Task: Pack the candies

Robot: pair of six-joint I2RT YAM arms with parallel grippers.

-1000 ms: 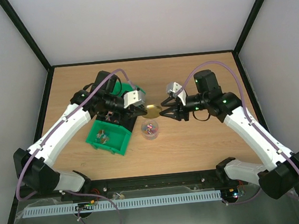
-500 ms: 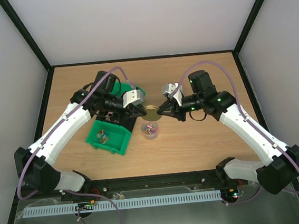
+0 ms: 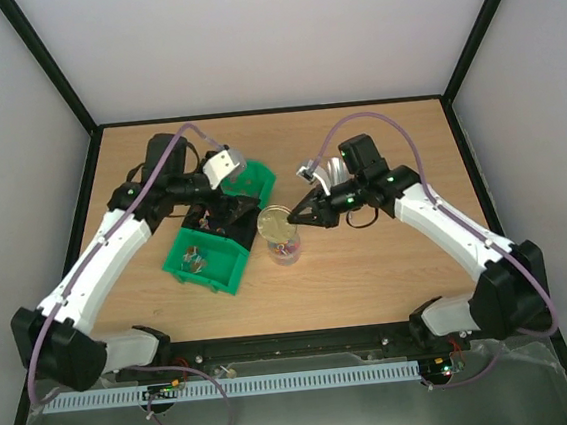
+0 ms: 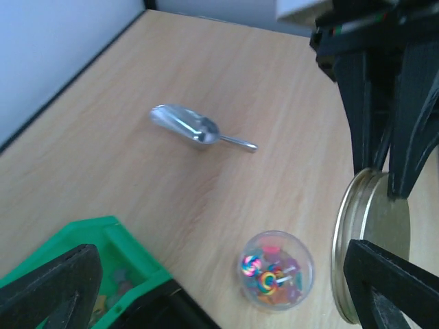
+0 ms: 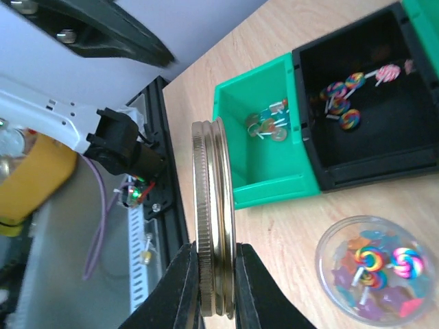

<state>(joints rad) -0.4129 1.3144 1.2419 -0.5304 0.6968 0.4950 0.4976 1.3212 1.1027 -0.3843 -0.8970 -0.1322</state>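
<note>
The candies [image 4: 267, 275] are tiny swirled lollipops and coloured sweets lying in a small clear round jar [image 4: 276, 269] on the wooden table. More candies [image 5: 269, 123] lie in a green bin [image 5: 274, 185], and a few candies [image 5: 341, 94] in a black-lined bin [image 5: 363, 137] behind it. My right gripper [image 5: 214, 274] is shut on a gold lid [image 5: 214, 226], held on edge just above and beside the jar [image 3: 285, 249]. My left gripper [image 4: 218, 281] hangs open above the jar and bins, holding nothing, its fingers [image 4: 48, 288] wide apart.
A silver metal scoop [image 4: 192, 127] lies on the table beyond the jar. The green bins [image 3: 213, 257] sit left of the jar, under my left arm. Black frame rails and grey walls border the table [image 3: 390, 273].
My left gripper opened, let go of the gold lid and drew back to the left. My right gripper shut on the lid and carried it down-left toward the jar.
</note>
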